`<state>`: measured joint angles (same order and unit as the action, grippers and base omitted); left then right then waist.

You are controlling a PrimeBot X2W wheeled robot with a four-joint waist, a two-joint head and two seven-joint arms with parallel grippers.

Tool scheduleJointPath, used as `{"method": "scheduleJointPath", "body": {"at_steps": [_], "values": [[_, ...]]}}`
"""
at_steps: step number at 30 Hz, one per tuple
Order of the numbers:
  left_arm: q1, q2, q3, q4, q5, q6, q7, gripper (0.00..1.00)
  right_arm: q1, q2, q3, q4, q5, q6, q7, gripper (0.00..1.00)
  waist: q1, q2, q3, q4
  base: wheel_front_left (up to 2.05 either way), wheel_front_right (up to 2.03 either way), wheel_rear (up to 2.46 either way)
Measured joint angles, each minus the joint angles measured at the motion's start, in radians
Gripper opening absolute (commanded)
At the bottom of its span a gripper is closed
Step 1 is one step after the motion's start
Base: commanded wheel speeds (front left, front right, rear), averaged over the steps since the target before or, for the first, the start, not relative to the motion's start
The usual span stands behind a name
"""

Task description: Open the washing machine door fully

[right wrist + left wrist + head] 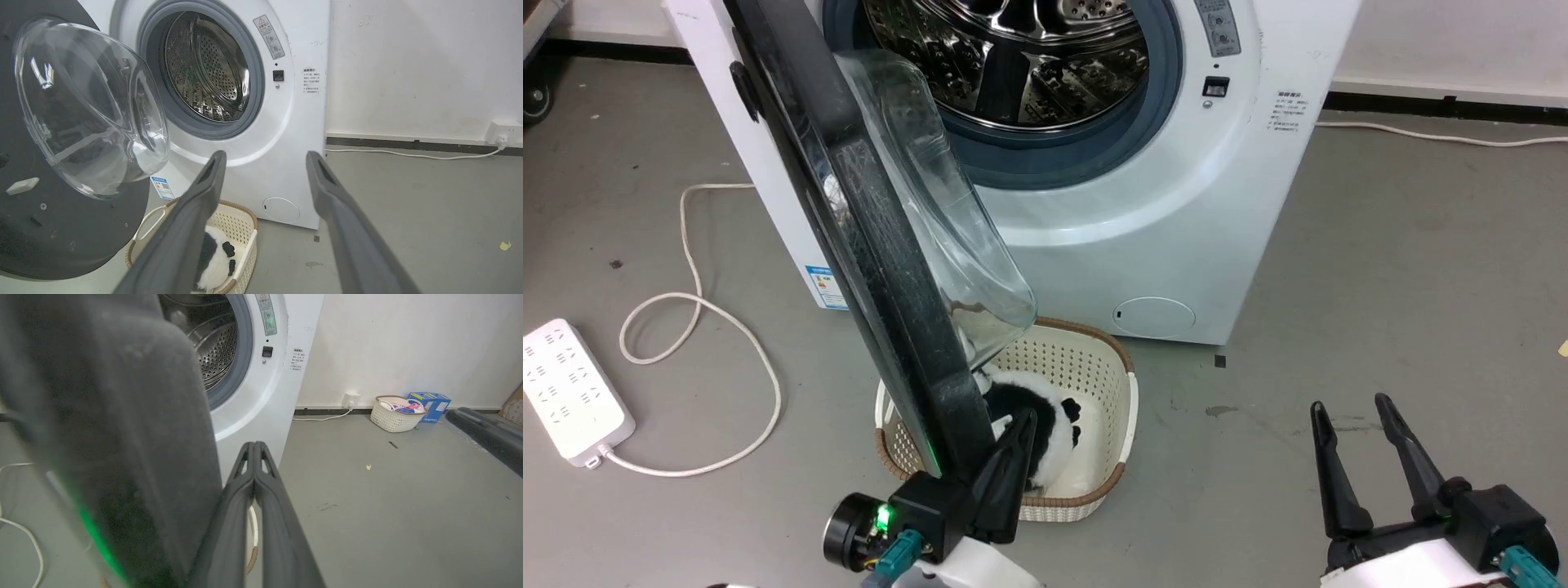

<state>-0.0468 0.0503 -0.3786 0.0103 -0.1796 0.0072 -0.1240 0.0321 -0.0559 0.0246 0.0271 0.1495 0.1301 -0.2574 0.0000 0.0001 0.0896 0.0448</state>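
Washing machine door [874,245] stands out from the washing machine [1176,204], roughly square to its front. It is attached along the machine's left-hand front edge, its clear glass bowl [947,229] bulges to the right, and the drum opening is bare behind it. Its free lower edge hangs over a laundry basket [1129,384] on the floor, in which a plush panda [1058,445] lies. The left tool [1021,420], fingers pressed together on nothing, sits just beside that lower rim on the bowl side and seems to touch the black inner face. So the door lies immediately to this tool's left, its flat running away toward the hinge. A sideways shove leftward looks like what would carry it fully open. The right tool [1349,404] hovers well apart over the floor to the right, fingers spread and empty, and is clearly the farther of the two.
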Motion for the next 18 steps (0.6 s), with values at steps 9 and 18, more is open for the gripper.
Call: {"method": "scheduleJointPath", "body": {"at_steps": [9, 18], "values": [[0.001, 0.002, 0.019, 0.080, -0.021, 0.010, -0.042, 0.00, 0.001, 0.001, 0.014, 0.015, -0.008, 0.000, 0.000, 1.00, -0.0001, 0.0000, -0.017, 0.053, 0.00, 0.00, 0.00], [0.002, 0.003, 0.040, 0.098, -0.083, 0.026, -0.058, 0.00, 0.025, 0.000, 0.012, 0.020, -0.010, 0.000, 0.000, 1.00, 0.0000, 0.0000, -0.031, 0.191, 0.00, 0.00, 0.00]]}}
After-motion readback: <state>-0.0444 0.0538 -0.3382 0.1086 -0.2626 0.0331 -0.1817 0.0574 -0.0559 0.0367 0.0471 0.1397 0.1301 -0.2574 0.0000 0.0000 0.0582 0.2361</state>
